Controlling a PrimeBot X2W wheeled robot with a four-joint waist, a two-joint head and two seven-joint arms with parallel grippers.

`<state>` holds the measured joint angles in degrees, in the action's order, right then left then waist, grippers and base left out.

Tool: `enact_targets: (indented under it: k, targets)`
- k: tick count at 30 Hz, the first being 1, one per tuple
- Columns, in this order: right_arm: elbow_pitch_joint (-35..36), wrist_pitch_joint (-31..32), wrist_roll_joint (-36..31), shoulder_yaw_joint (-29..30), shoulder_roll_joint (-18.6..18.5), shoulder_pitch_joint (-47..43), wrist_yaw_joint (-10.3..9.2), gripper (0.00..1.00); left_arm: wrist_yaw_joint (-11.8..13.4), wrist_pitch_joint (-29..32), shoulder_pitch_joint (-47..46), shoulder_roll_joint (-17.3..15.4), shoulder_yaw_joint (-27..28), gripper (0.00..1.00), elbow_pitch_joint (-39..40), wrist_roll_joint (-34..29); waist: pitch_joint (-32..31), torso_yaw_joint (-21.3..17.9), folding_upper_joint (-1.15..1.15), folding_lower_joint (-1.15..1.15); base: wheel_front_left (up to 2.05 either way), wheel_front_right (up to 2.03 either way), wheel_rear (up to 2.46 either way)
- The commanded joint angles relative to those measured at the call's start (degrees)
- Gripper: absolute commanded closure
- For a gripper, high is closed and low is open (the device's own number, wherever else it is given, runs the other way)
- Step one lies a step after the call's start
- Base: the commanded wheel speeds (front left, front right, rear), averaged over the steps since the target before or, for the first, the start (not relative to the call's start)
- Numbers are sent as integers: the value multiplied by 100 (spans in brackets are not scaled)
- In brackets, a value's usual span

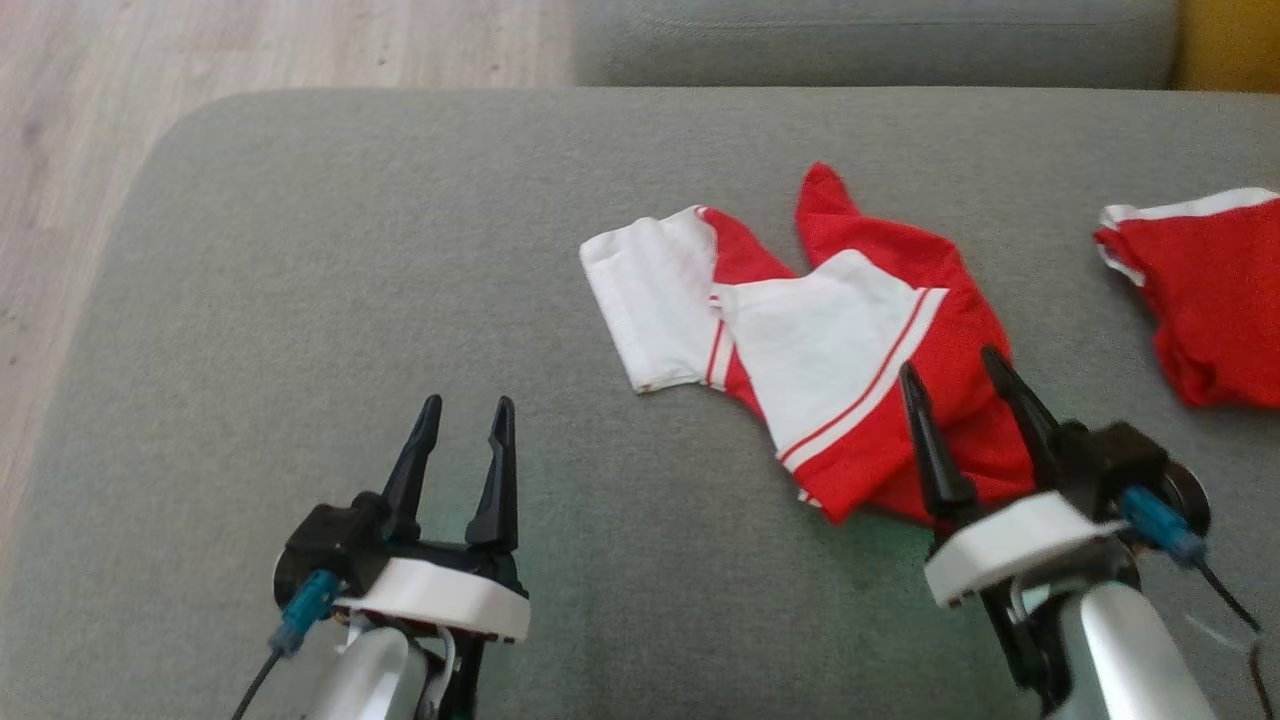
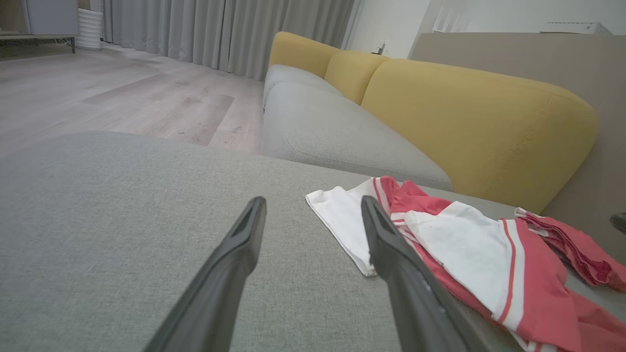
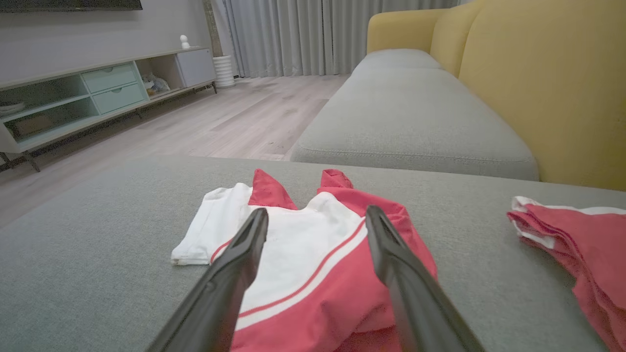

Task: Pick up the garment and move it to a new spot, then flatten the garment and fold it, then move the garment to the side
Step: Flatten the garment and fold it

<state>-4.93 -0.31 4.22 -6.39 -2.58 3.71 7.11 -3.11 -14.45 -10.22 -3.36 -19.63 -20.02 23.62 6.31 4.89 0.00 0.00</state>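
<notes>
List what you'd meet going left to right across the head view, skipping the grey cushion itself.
wooden floor → left gripper → red-and-white garment → second red garment at the right edge

Red-white garment (image 1: 850, 350), crumpled (partly folded), on cushion (image 1: 400, 300)

The garment (image 1: 850, 340) is bright red with broad white panels edged by thin red and white stripes. The second garment (image 1: 1210, 290) is red with white trim. The cushion (image 1: 350, 280) under both is plain grey weave. The sofa back (image 2: 464, 112) is mustard yellow and the floor (image 1: 200, 50) is pale wood grain. The left end effector (image 1: 468, 402) and right end effector (image 1: 949, 361) have black fingers, white collars and blue connectors.
</notes>
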Motion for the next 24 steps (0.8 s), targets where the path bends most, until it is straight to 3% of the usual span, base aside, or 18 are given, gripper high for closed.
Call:
enact_targets:
  k: [1,12,24]
  targets:
    - [140,8,-41,-172,-31,378,37,0,-27,-55,-236,-9,136,0,143,-29,85,127,0,0,0,0,0]
    - [-1138,545,-263,-455,-31,1358,37,0,-82,-55,-350,25,18,0,90,16,379,566,0,0,0,0,0]
    - [-2611,279,-342,-746,-30,2405,37,0,-113,-55,-501,44,-150,0,38,78,666,913,0,0,0,0,0]
